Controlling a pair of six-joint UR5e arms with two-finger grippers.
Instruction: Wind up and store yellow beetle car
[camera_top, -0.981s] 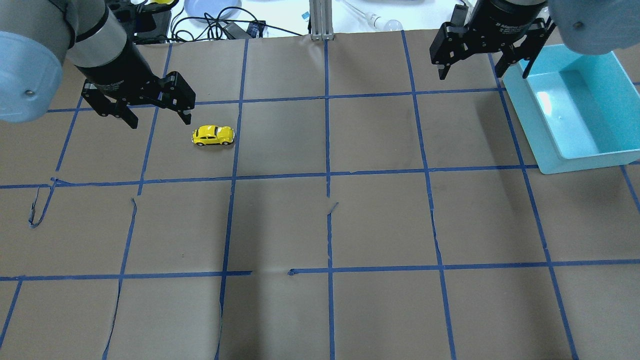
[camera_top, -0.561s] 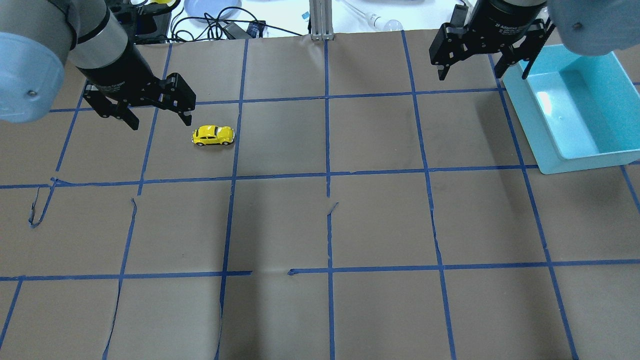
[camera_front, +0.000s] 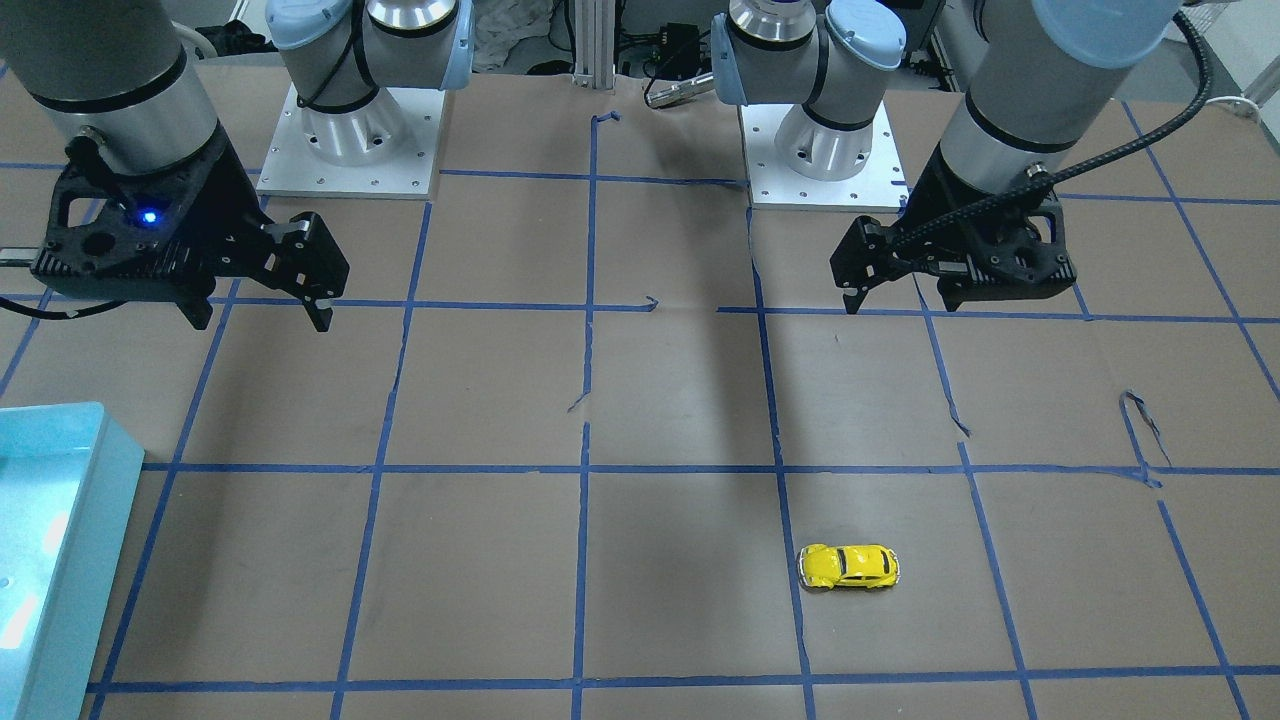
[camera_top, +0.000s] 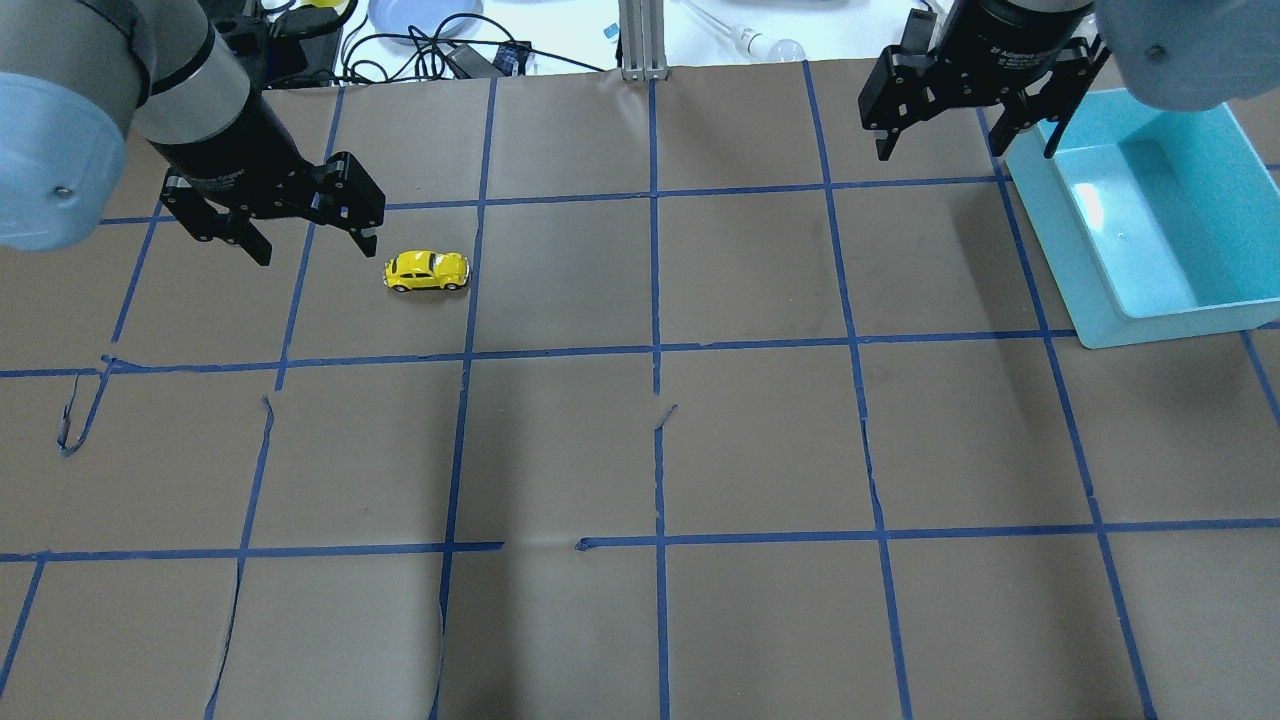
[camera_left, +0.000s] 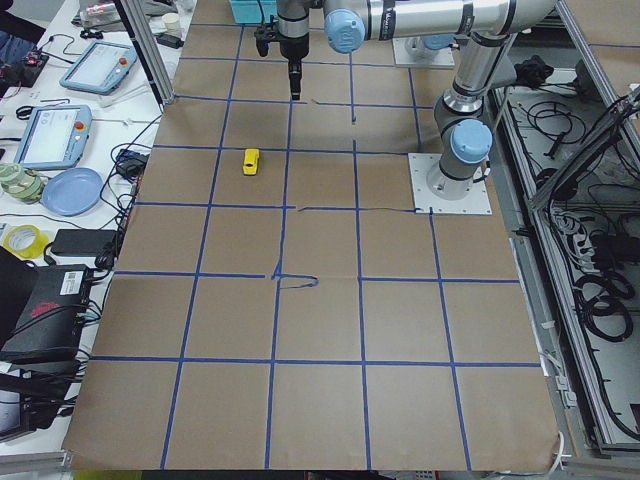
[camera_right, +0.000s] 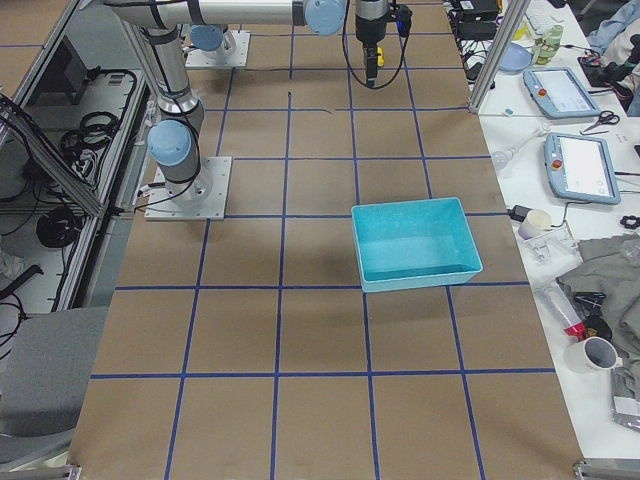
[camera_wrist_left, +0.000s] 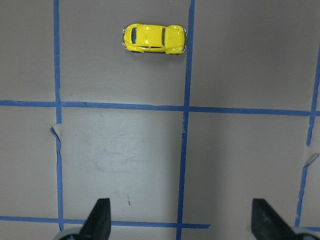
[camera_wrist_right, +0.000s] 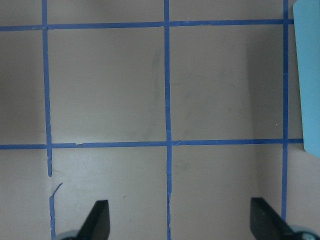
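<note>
The yellow beetle car (camera_top: 427, 270) stands on its wheels on the brown paper, at the left of the overhead view. It also shows in the front view (camera_front: 848, 566), the left side view (camera_left: 251, 161) and the left wrist view (camera_wrist_left: 154, 39). My left gripper (camera_top: 317, 250) is open and empty, raised above the table just left of the car and apart from it; it also shows in the front view (camera_front: 905, 305). My right gripper (camera_top: 966, 150) is open and empty, raised at the far right beside the bin, and shows in the front view (camera_front: 260, 320).
A teal bin (camera_top: 1045, 235) with nothing visible in it stands at the far right of the table, also in the right side view (camera_right: 410, 205). Blue tape lines grid the paper, torn in places. Cables, tablets and clutter lie beyond the table's far edge.
My left gripper has stayed essentially in place. The car and my right gripper have not moved.
</note>
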